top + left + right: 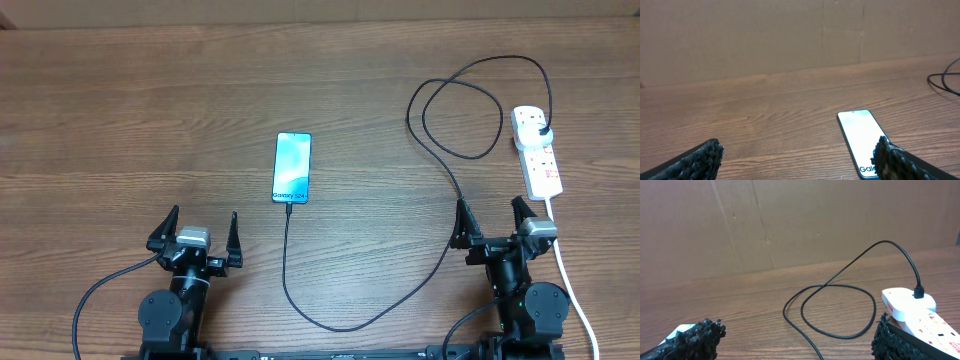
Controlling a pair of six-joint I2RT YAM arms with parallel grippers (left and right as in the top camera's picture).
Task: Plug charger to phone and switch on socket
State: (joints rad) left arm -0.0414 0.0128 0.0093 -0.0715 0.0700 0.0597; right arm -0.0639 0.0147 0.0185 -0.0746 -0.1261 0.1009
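- Left fingers are spread wide and hold nothing. They sit at the near edge of the tabletop, left side, well apart from everything.
- Right fingers are also spread wide and empty, at the near edge on the right side. The charger cable passes just beside the inner one.
- The phone lies flat around the middle of the tabletop, a bit left of centre, screen lit and facing up. In the left wrist view it lies ahead of the fingers, and one fingertip covers its near corner.
- The charger has its connector tip at the phone's near short edge, touching it. The cable sags toward the near edge, climbs to the right, makes a loop, and ends in the black plug seated in the white adapter on the socket.
- The socket lies flat by the right edge, long axis running near to far. Can't tell the switch position.
- The white cord runs from the socket's near end to the near right corner.
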